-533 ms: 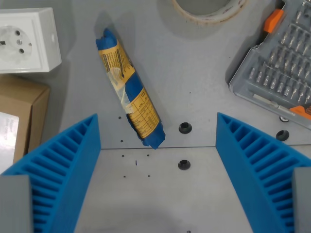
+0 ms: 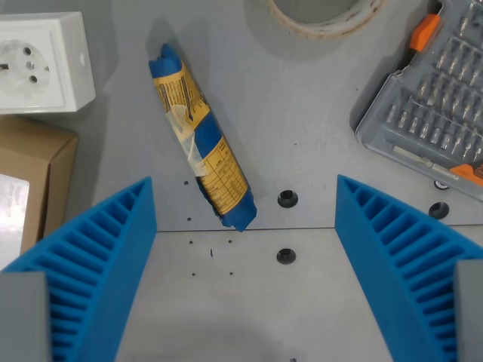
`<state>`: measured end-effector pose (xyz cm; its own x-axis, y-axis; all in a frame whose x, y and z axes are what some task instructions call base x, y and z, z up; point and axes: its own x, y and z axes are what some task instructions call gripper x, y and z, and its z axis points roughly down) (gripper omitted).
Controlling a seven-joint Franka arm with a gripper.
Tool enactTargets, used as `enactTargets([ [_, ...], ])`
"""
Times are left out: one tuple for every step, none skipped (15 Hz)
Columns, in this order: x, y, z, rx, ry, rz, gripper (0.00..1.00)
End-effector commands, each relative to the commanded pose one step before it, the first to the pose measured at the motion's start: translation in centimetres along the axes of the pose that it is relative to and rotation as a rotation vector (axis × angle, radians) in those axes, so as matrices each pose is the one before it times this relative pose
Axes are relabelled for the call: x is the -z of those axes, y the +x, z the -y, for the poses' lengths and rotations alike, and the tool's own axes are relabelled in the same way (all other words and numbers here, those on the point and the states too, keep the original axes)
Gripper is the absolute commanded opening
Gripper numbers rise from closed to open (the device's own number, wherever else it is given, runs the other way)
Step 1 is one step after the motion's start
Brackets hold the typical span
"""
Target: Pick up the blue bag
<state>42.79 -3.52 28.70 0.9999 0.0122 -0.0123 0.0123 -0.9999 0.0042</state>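
The blue bag (image 2: pixel 199 139) is a rolled, blue packet with a yellow printed label, lying flat on the grey table and slanting from upper left to lower right. My gripper (image 2: pixel 245 234) hangs above the table, open, with its two blue ribbed fingers (image 2: pixel 106 264) spread wide at the lower left and lower right. Nothing lies between the fingers except bare table. The bag's lower end sits just above the gap, slightly left of its middle.
A white power socket (image 2: pixel 41 64) sits at the upper left, with a brown cardboard box (image 2: pixel 30 185) below it. A tape roll (image 2: pixel 321 15) lies at the top edge. A grey screwdriver-bit case (image 2: pixel 434 98) fills the upper right. A table seam (image 2: pixel 249 228) crosses below the bag.
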Motion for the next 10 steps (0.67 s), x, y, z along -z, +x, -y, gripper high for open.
enactTargets([
  [-0.062, -0.014, 0.068, 0.0229, -0.0012, -0.0052, 1.0],
  [-0.099, -0.011, 0.031, 0.0068, -0.00044, -0.0014, 1.0],
  [-0.12, -0.013, 0.038, 0.0073, -0.00068, -0.0028, 1.0],
  [-0.137, -0.016, 0.044, 0.0078, -0.00064, -0.0041, 1.0],
  [-0.149, -0.018, 0.051, 0.0086, -0.00085, -0.006, 1.0],
  [-0.157, -0.02, 0.055, 0.0087, -0.0012, -0.0055, 1.0],
  [-0.168, -0.027, 0.055, 0.008, -0.00109, -0.0062, 1.0],
  [-0.186, -0.033, 0.057, 0.0062, -0.00115, -0.0054, 1.0],
  [-0.212, -0.04, 0.07, 0.0073, -0.00145, -0.0054, 1.0],
  [-0.24, -0.048, 0.086, 0.0082, -0.00125, -0.0056, 1.0],
])
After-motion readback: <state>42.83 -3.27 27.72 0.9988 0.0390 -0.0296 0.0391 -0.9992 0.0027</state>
